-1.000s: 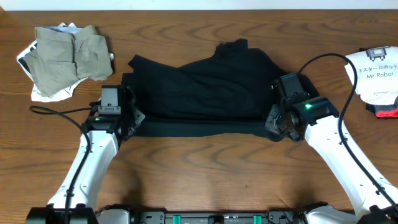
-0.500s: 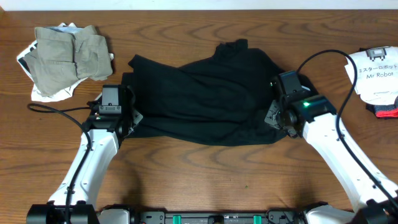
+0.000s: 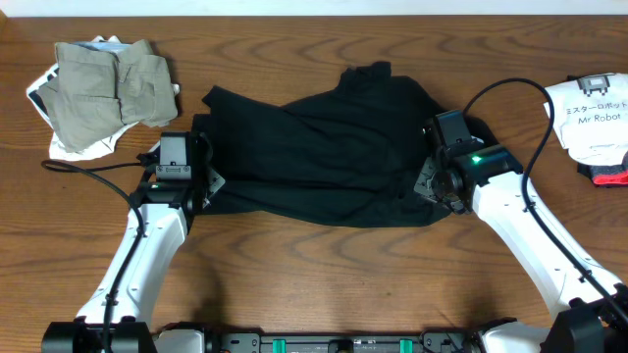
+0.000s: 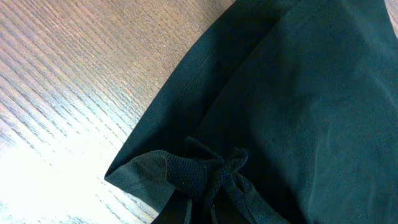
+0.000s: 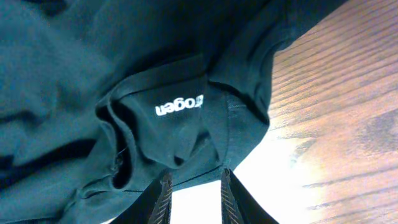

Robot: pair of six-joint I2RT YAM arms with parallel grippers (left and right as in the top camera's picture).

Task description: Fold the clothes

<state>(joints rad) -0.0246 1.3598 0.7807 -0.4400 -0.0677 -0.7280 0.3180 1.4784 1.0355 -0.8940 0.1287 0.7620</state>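
Left gripper: clenched on a corner of the black shirt. In the left wrist view the pinched cloth gathers into a tight knot of folds right at the fingers. The shirt's stitched hem runs away ahead of them, with bare wooden table on the outer side. Right gripper: released, fingers parted with only bright tabletop between them and nothing held. The shirt's edge lies just ahead of the tips, and a small white lettered mark sits a little further ahead. The shirt lies rumpled on the table, spanning from one gripper to the other. A khaki-grey garment, on top of white cloth, lies well apart beyond and outboard of the left gripper. A white printed garment lies well apart outboard of the right gripper.
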